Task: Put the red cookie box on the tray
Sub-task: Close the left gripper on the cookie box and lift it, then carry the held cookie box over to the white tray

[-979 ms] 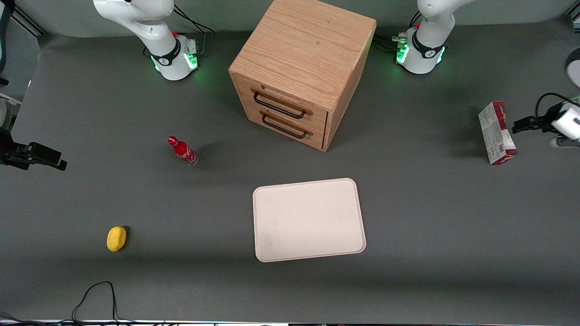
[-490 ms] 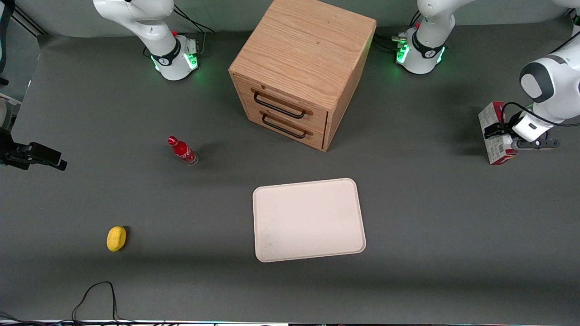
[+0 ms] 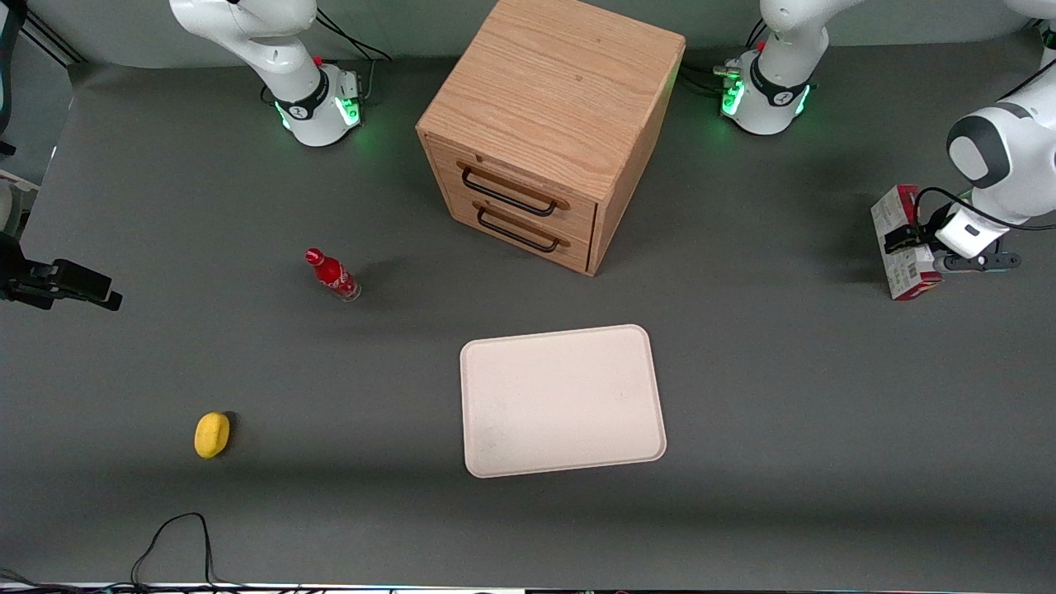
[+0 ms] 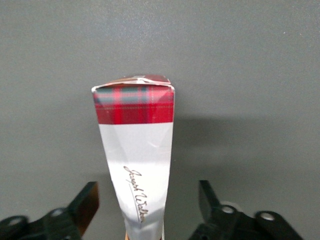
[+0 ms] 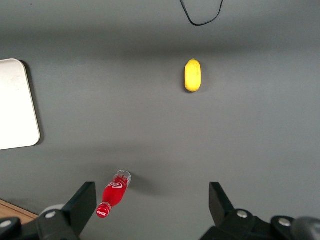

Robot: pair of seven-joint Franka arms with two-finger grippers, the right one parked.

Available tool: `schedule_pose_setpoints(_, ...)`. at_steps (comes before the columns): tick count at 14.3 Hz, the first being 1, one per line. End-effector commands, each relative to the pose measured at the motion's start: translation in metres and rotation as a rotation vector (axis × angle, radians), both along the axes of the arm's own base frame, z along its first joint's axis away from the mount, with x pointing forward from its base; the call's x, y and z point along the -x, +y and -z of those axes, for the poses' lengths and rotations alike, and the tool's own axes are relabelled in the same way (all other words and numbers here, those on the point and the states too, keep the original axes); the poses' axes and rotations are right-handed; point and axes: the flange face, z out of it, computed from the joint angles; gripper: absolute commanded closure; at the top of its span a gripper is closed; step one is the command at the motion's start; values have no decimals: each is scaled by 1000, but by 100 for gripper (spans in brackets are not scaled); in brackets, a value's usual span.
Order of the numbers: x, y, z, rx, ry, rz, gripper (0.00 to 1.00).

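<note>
The red cookie box (image 3: 894, 216) rests on the grey mat near the working arm's end of the table, its pale printed face and red edges showing. My gripper (image 3: 901, 239) is at the box, roughly at its middle. In the left wrist view the box (image 4: 135, 125) runs between the two black fingers (image 4: 85, 202), with a gap on each side of it; the gripper (image 4: 147, 195) is open. The cream-white tray (image 3: 563, 401) lies flat in the middle of the table, nearer the front camera than the wooden cabinet.
A wooden two-drawer cabinet (image 3: 549, 124) stands between the arm bases. Toward the parked arm's end are a small red bottle (image 3: 332, 275) and a yellow object (image 3: 212, 434). A black cable (image 3: 177, 536) loops at the table's front edge.
My arm has swung in from the table's end and brought the gripper onto the box. Over the last half second it barely shifted. The box has stayed in place.
</note>
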Motion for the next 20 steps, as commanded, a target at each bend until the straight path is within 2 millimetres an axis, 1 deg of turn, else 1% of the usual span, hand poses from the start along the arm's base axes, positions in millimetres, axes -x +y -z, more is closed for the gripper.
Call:
schedule_pose_setpoints(1, 5, 9, -1, -12, -7, 1, 100)
schedule_pose_setpoints(5, 6, 8, 0, -7, 4, -1, 100)
schedule_pose_setpoints(7, 5, 8, -3, -8, 1, 0, 100)
schedule_pose_setpoints(9, 1, 9, -13, -7, 11, 3, 100)
schedule_pose_setpoints(10, -4, 11, -26, -7, 21, -5, 100)
schedule_pose_setpoints(12, -19, 12, -67, -12, 36, -6, 100)
schedule_pose_setpoints(13, -29, 11, -91, -13, 48, -13, 100)
schedule_pose_setpoints(14, -43, 7, -118, -14, 66, -16, 100)
schedule_pose_setpoints(15, -57, 4, -148, -15, 80, -13, 100)
schedule_pose_setpoints(16, -73, 1, -183, -18, 90, -12, 100)
schedule_pose_setpoints(18, -100, -13, -253, -21, 108, 3, 100)
schedule_pose_setpoints(20, -121, -27, -308, -18, 117, 25, 100)
